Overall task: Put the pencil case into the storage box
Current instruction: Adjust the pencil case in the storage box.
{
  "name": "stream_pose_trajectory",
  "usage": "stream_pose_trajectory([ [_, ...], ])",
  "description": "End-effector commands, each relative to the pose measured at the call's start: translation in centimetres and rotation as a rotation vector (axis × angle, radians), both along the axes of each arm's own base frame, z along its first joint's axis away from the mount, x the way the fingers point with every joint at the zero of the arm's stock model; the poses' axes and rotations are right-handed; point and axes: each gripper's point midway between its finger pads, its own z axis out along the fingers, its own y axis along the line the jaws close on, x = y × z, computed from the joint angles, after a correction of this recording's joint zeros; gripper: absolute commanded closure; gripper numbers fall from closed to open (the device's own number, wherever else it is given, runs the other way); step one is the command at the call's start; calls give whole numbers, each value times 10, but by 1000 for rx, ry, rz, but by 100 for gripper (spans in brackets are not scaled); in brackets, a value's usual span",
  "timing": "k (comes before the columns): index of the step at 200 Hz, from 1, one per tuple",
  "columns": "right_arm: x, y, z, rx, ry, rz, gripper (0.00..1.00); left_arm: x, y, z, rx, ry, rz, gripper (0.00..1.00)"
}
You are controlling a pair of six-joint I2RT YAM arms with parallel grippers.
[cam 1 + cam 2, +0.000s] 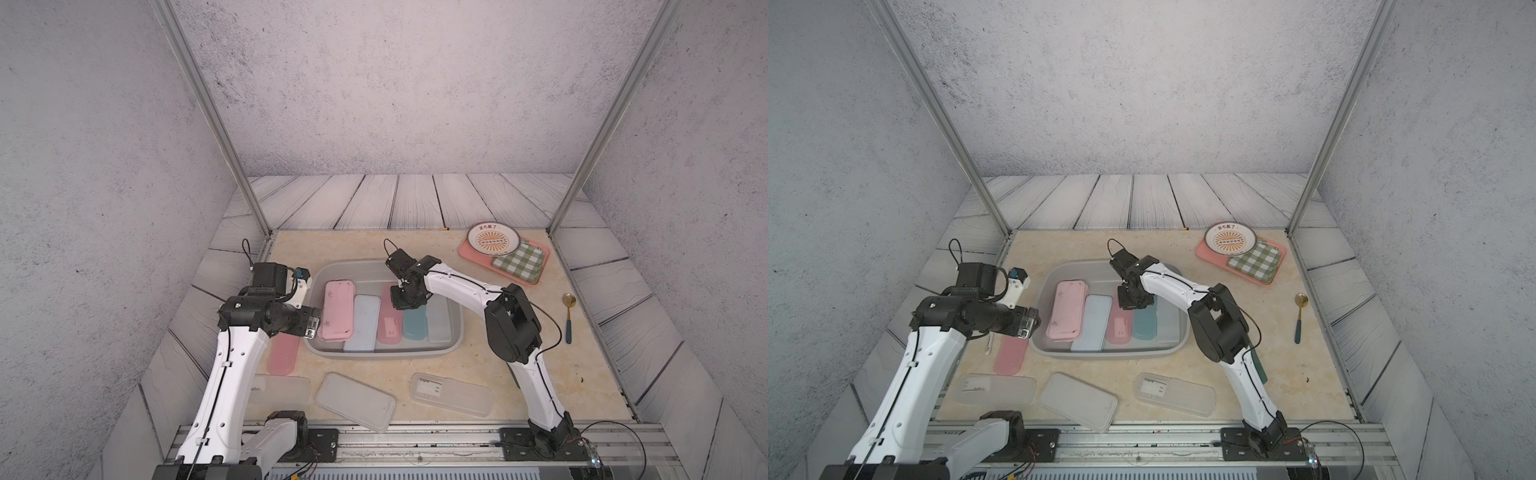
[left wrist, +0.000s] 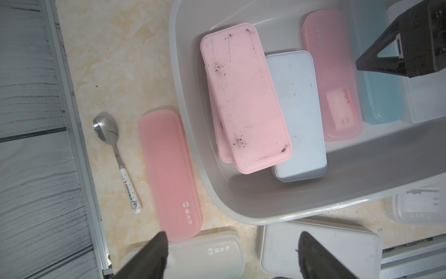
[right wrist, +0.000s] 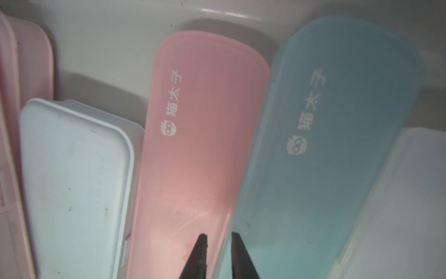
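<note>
Grey speckled walls, plank-print floor, beige marbled counter (image 1: pixel 540 374). In both top views the grey storage box (image 1: pixel 386 355) sits mid-counter. Pencil cases lie in it side by side: opaque pink case (image 1: pixel 338 309), pale blue case (image 1: pixel 362 322), see-through pink case (image 1: pixel 390 328), teal case (image 1: pixel 414 326), clear case (image 1: pixel 438 322). The right pincer (image 1: pixel 405 305) is down inside the box, over see-through pink and teal. The left pincer (image 1: pixel 313 325) is at the box's left rim.

Outside the box, a loose pink case (image 1: pixel 282 355) lies just beside it and frosted cases (image 1: pixel 355 401) lie near the front edge. A pink tray (image 1: pixel 469 253) is at back right.

Left wrist view: left pincer (image 2: pixel 233 235) wide, nothing in it. The opaque pink case rests on another pink one. A steel spoon (image 2: pixel 115 154) lies beside the loose pink case.

Right wrist view: right pincer (image 3: pixel 218 238) tips nearly together at the seam between see-through pink and teal. Can't tell if anything is pinched.
</note>
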Motion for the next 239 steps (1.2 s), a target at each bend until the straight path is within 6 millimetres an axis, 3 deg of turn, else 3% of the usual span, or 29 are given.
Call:
stream_pose_trajectory([
  [1, -9, -34, -42, -173, 81, 0, 78, -6, 2, 3, 4, -1, 4, 15],
  [38, -3, -31, -42, -172, 76, 7, 78, -5, 4, 4, 9, -6, 13, 14],
  [68, 7, -30, -29, -163, 62, 38, 78, -6, 4, 4, 9, -8, 15, 15],
  [85, 4, -14, -3, -65, 46, 77, 76, -5, 5, 4, 10, -6, 17, 14],
  [114, -1, -6, 68, 78, -63, 104, 66, -5, 5, 3, 7, 0, 16, 15],
  [132, -8, -20, 98, 93, -139, 110, 63, -5, 5, 3, 7, -1, 19, 14],
  [155, -16, -52, 116, 47, -200, 76, 57, -5, 6, 2, 8, 4, 21, 15],
  [187, -23, -91, 116, -10, -230, 1, 52, -4, 4, 0, 0, 13, 15, 15],
  [221, -33, -100, 107, -45, -172, -7, 49, -3, 2, -2, -9, 23, 9, 14],
  [239, -39, -106, 114, -62, -171, 11, 43, -3, 2, -2, -9, 25, 10, 15],
])
